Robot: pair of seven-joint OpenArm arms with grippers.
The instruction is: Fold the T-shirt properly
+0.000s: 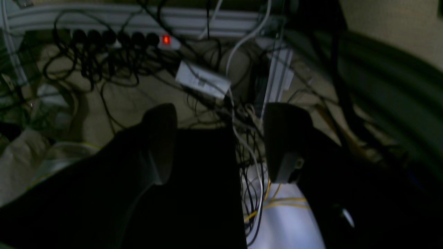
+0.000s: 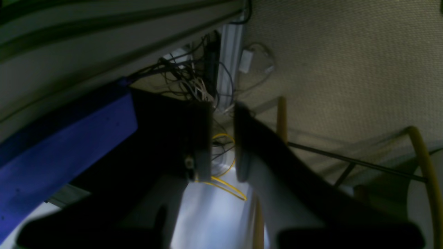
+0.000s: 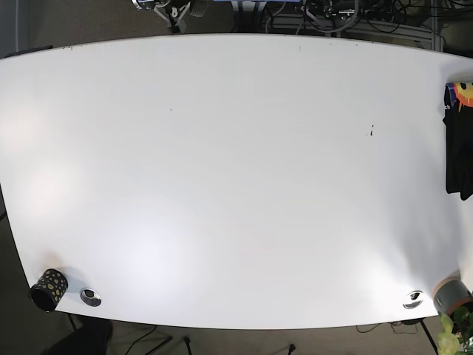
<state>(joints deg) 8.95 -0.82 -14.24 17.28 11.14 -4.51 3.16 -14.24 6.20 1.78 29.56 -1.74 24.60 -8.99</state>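
Observation:
A black T-shirt (image 3: 458, 144) with an orange and yellow print lies bunched at the far right edge of the white table (image 3: 222, 163), partly cut off by the frame. Parts of both arms show at the top edge of the base view. In the left wrist view, my left gripper (image 1: 221, 138) is open and empty, its dark fingers (image 1: 161, 138) wide apart over floor cables. In the right wrist view, my right gripper (image 2: 223, 138) has a narrow gap between its fingers (image 2: 202, 138) with nothing in it, above the carpet. The shirt is in neither wrist view.
A black dotted cup (image 3: 48, 288) stands at the table's front left corner beside a metal grommet (image 3: 91, 296). Another grommet (image 3: 413, 299) and a grey pot (image 3: 452, 294) are at the front right. A power strip (image 1: 121, 38) and tangled cables lie on the floor.

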